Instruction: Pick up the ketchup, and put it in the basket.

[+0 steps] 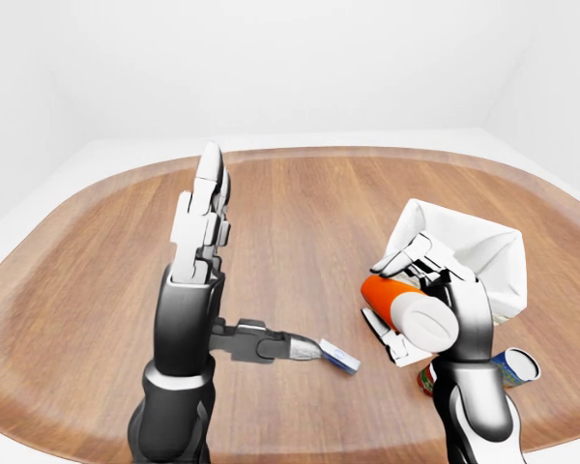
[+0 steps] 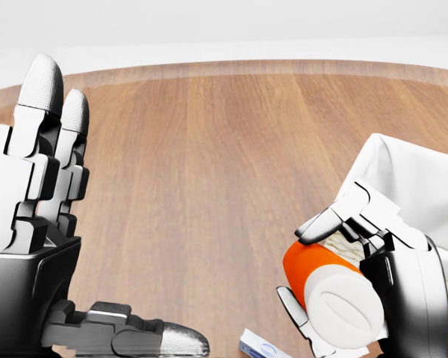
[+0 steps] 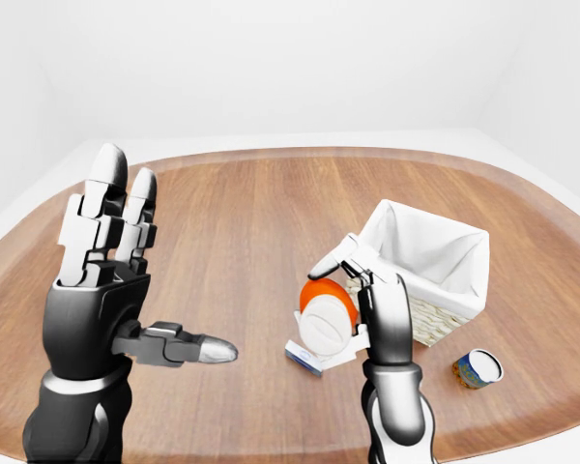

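ketchup (image 3: 327, 317) in right-hand fingers (image 3: 333, 256), can (image 3: 478, 368) only in eye views

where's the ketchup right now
In the right-eye view the ketchup sits right of centre, gripped in the right hand, just left of the basket.

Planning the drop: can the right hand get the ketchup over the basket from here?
Probably yes. The right hand is shut on the ketchup just beside the basket, whose top is open, and the left hand stands far off.
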Tool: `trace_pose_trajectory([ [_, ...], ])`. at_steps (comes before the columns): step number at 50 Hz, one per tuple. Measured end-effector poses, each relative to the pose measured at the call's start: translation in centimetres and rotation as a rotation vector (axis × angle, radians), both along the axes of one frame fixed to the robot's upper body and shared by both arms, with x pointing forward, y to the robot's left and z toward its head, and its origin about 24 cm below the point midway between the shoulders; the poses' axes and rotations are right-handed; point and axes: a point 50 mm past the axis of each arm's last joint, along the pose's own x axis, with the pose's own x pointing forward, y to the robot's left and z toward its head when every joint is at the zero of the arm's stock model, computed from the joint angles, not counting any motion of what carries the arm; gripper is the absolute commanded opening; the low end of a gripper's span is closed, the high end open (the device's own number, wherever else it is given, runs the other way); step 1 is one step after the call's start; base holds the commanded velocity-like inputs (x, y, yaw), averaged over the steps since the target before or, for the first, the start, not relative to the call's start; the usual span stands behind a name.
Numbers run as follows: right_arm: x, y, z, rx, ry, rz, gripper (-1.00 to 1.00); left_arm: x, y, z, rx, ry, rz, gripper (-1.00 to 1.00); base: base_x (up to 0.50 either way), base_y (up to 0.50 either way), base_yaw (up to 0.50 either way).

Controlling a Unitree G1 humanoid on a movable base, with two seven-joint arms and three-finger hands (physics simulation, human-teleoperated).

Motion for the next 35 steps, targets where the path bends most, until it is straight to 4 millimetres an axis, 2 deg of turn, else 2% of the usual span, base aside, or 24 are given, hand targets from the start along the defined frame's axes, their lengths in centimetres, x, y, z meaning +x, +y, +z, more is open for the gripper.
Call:
trace_pose_trajectory([
  [12, 0.1, 0.0, -0.1, -0.011, 0.004, -0.011, -1.00, 1.5, 2.4, -2.8, 0.012, 0.153, 0.090, 1.00, 0.00, 0.00, 0.00],
  [35, 0.0, 0.2, 0.4, -0.013, -0.023, -0.013, -1.00, 2.1, 3.6, -4.0, -0.016, 0.217, 0.118, 1.00, 0.00, 0.00, 0.00],
])
